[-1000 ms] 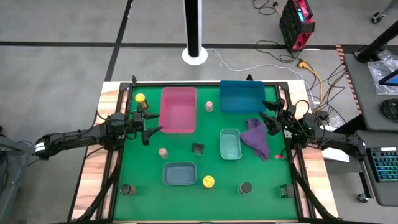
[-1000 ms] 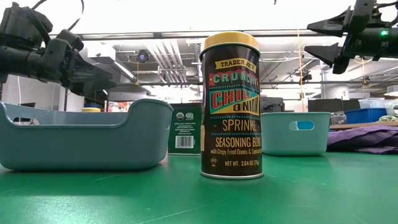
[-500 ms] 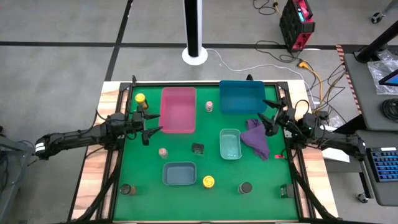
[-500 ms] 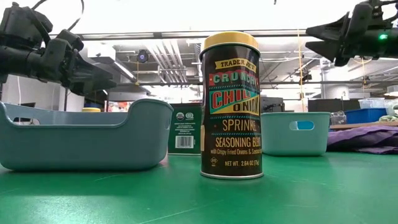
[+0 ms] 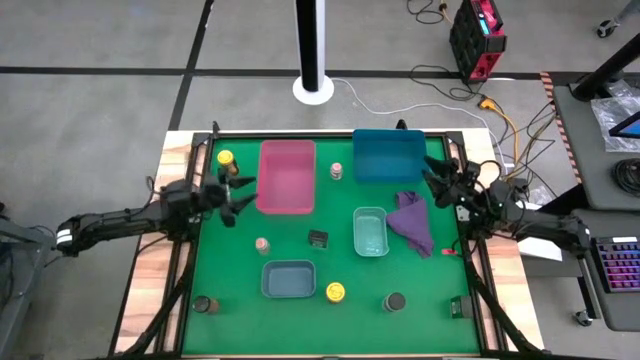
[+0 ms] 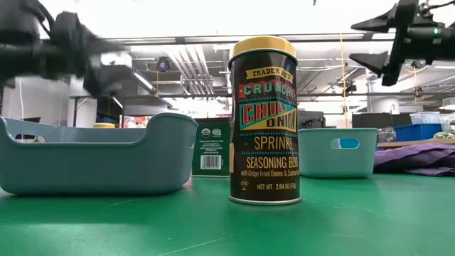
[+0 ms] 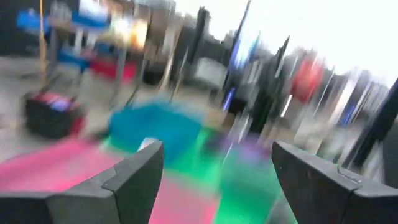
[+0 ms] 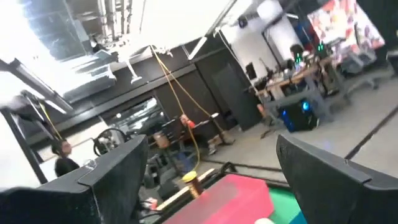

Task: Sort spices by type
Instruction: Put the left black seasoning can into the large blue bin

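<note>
About six spice jars stand upright, scattered: yellow-lidded jar (image 5: 226,158) upper left, another yellow-lidded jar (image 5: 335,291) lower centre.

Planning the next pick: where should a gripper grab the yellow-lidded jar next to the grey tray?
Probably from straight above, fingers closing across the round body just under the lid. The yellow-lidded jar stands upright; the grey tray is close on one side, so put the fingers on its free sides.

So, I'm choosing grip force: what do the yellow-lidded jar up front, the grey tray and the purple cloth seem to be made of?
The yellow-lidded jar looks like glossy printed metal or plastic; its label shows a sheen, so which one stays open. The grey tray seems matte moulded plastic, with smooth rounded walls. The purple cloth looks like soft fabric, lying in folds.
</note>
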Controlling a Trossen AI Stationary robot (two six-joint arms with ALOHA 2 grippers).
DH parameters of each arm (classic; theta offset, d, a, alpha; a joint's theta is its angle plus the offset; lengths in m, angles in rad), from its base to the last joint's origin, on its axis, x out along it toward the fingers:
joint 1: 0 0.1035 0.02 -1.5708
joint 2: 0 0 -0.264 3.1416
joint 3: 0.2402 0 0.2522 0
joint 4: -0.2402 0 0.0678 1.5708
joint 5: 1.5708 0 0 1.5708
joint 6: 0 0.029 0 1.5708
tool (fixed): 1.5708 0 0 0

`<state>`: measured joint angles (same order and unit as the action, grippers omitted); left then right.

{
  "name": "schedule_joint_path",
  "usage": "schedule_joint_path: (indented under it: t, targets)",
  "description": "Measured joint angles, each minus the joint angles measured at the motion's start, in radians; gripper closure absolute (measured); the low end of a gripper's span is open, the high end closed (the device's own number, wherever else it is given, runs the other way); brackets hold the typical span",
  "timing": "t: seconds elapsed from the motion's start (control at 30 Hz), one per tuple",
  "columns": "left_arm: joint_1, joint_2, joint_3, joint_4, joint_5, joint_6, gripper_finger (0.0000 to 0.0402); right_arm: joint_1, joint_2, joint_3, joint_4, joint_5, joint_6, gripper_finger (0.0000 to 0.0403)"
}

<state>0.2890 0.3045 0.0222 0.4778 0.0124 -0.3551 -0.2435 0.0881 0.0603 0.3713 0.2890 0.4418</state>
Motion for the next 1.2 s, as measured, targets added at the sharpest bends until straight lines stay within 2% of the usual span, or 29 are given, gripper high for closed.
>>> schedule_joint_path:
  t: [0.1, 0.27, 0.37, 0.53, 0.63, 0.73, 0.8, 0.93, 1.2]
  targets:
    - [0.000, 0.008, 0.041, 0.136, 0.003, -0.046, 0.0119, 0.000, 0.066, 0.085, -0.072, 0.001, 0.037, 0.0058]
    - [0.000, 0.057, 0.234, 0.026, 0.050, 0.099, 0.0119, -0.002, 0.233, 0.274, -0.257, 0.026, 0.059, 0.0058]
    - [0.000, 0.111, 0.401, -0.218, 0.050, 0.147, 0.0119, -0.006, 0.343, 0.411, -0.419, 0.048, 0.089, 0.0058]
    - [0.001, 0.239, 0.696, -0.837, 0.013, 0.215, 0.0119, -0.006, 0.517, 0.630, -0.681, 0.048, 0.142, 0.0058]
    - [0.001, 0.330, 0.841, -1.140, -0.004, 0.211, 0.0119, -0.006, 0.623, 0.745, -0.763, 0.039, 0.141, 0.0058]
    - [0.001, 0.398, 0.941, -1.332, 0.002, 0.180, 0.0119, -0.006, 0.725, 0.844, -0.792, -0.005, 0.105, 0.0058]
    - [0.001, 0.422, 0.977, -1.371, 0.010, 0.170, 0.0119, -0.006, 0.795, 0.914, -0.791, -0.031, 0.068, 0.0058]
    - [0.001, 0.420, 0.984, -1.324, 0.013, 0.160, 0.0119, -0.006, 0.928, 1.059, -0.821, -0.124, 0.018, 0.0058]
    - [0.001, 0.415, 0.966, -1.292, 0.013, 0.103, 0.0119, 0.001, 1.171, 1.265, -1.161, -0.159, 0.005, 0.0058]
